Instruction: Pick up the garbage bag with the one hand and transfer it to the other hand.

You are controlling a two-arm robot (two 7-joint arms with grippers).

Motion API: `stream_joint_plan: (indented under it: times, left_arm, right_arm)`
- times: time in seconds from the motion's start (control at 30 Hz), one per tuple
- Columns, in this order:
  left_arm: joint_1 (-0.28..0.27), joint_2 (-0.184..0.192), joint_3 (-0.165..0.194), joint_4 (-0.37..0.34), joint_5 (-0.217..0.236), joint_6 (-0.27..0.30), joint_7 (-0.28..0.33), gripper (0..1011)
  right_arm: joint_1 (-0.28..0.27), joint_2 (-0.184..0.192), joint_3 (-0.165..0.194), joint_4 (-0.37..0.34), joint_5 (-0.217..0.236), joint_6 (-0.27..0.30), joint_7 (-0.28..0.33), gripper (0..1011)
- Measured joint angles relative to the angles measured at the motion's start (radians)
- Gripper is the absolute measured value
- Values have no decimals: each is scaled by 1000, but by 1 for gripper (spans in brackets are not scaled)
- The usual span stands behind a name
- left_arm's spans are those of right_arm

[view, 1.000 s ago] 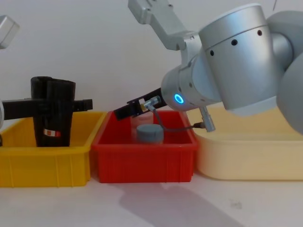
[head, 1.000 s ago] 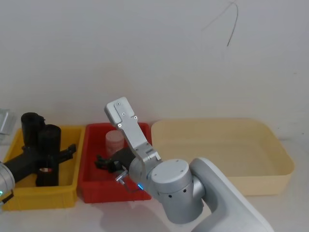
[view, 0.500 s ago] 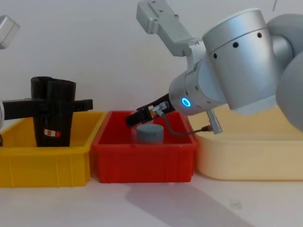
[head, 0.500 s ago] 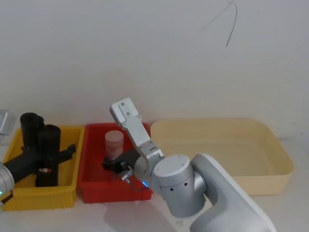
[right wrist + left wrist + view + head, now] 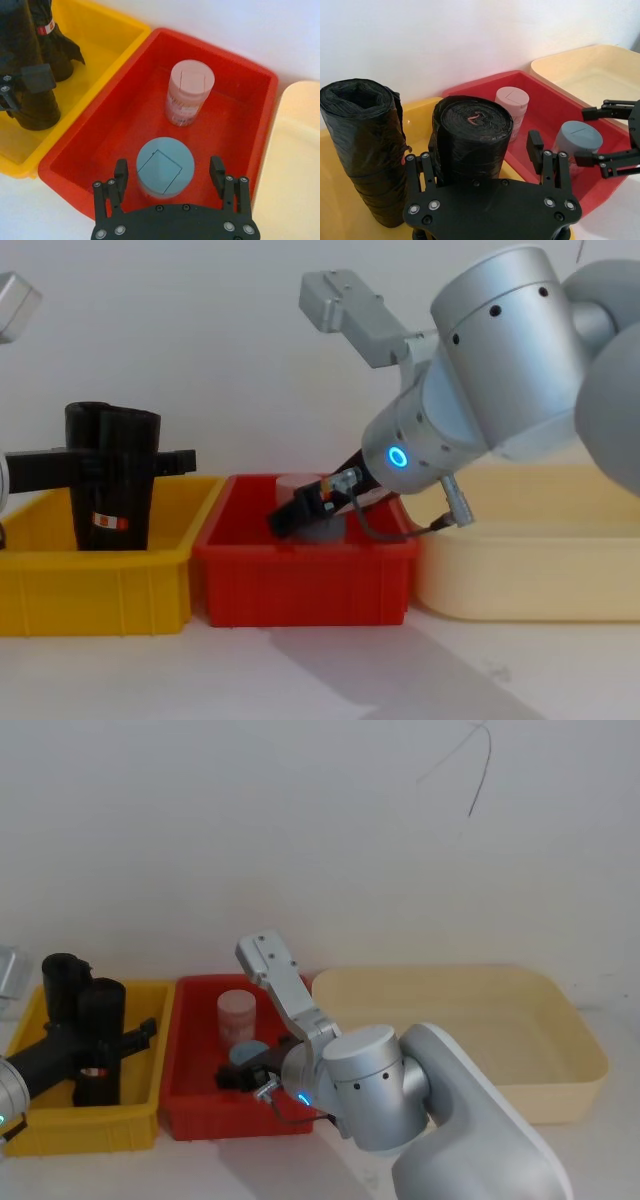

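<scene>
- Left gripper [image 5: 476, 150], lower left of the head view, reaches in level over the yellow bin [image 5: 90, 1135]. Jaws are wide and nothing is clamped.
- The bag [image 5: 470, 125] stands upright in that bin, between the left jaws. Its long axis is vertical and the jaws lie horizontal, so they cross it square-on.
- In the chest view the jaws cross the bag above its red-and-white label [image 5: 110, 522], roughly upper-mid height.
- The bag sits off-centre in the gap. One finger is just beside its wall (can't tell if touching), the other has clear air.
- The other roll [image 5: 362, 130], the one with the loose flap, is just behind the bag and outside the jaws. The two are close, possibly touching.
- Right gripper [image 5: 288, 520] is farther off, low in the red bin [image 5: 300, 585] at centre of the chest view. Its jaws are wide, one finger either side of a blue-lidded jar [image 5: 165, 167], not gripping it.
- The right gripper is well apart from the bag, with a bin wall between them. The left arm is plainly the nearer one.
- My read:
  - The pick isn't made yet. Next is to close the left jaws and lift straight up along the axis.
  - The uneven gap means the bag will likely shift or tip as the jaws close.
  - The neighbouring roll could drag along.
  - The right gripper must clear the red bin before any handover.
</scene>
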Motion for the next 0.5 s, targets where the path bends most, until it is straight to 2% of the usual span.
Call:
stream_joint_plan:
  times: [0.2,0.5]
  left_arm:
    - [0,0,0,0,0,0,0,1001]
    - [0,0,0,0,0,0,0,1002]
  right_arm:
    - [12,-17,18,25,12,32,12,1001]
    - [30,-40,38,66,20,40,16,1001]
